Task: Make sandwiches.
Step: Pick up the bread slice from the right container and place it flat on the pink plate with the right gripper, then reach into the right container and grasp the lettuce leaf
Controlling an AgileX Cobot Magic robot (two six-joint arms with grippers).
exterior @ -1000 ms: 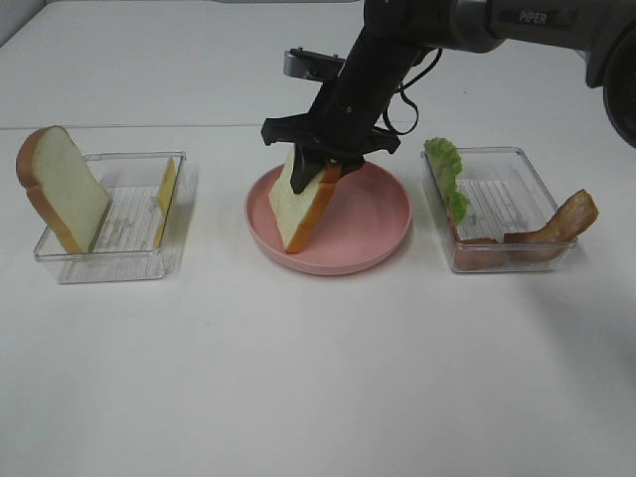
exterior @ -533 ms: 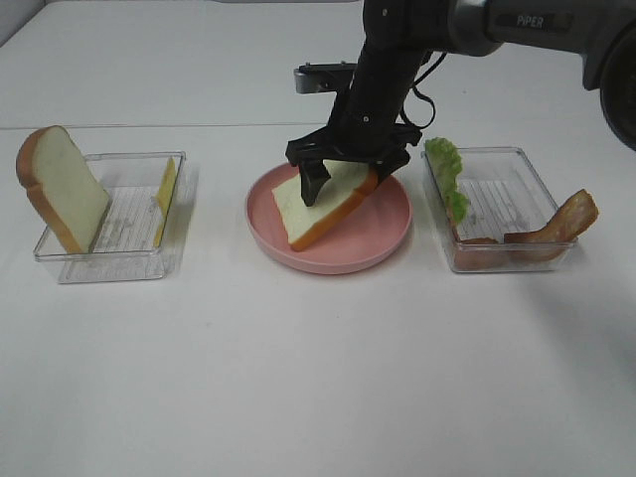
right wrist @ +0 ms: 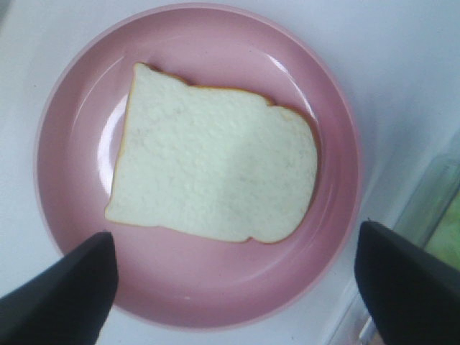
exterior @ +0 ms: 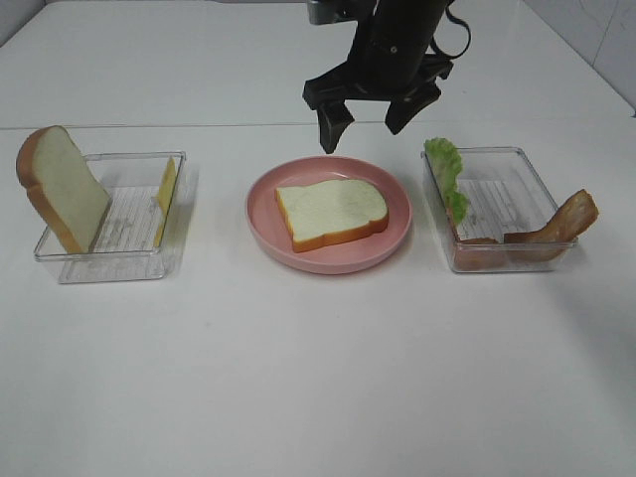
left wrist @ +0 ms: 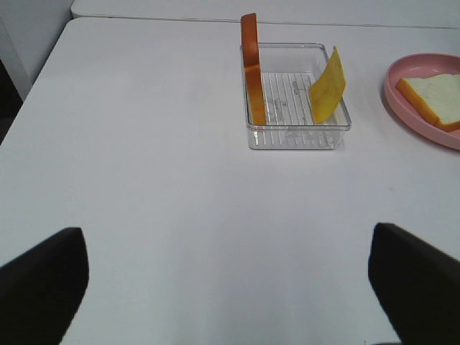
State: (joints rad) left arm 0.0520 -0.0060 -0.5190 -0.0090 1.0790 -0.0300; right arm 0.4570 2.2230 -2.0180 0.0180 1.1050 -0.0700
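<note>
One white bread slice (exterior: 331, 212) with orange-brown crust lies flat on the round pink plate (exterior: 393, 237); it also shows in the right wrist view (right wrist: 215, 183) and the left wrist view (left wrist: 435, 97). My right gripper (exterior: 372, 122) is open and empty, raised above the plate's far edge. A second bread slice (exterior: 60, 187) leans upright in the left clear tray (exterior: 129, 263), beside a yellow cheese slice (exterior: 166, 195). Green lettuce (exterior: 447, 175) and reddish-brown bacon (exterior: 556, 227) sit in the right clear tray (exterior: 517, 164). My left gripper (left wrist: 226, 269) is open and empty over bare table, well short of the left tray.
The white table (exterior: 318, 378) stretches in front of the plate and trays. A seam (exterior: 149, 126) runs across the table behind them. The right arm's dark body (exterior: 397, 40) hangs over the back of the plate.
The right gripper let go of the bread slice, which fell from tilted to flat on the pink plate. The gripper then rose and drew back.
</note>
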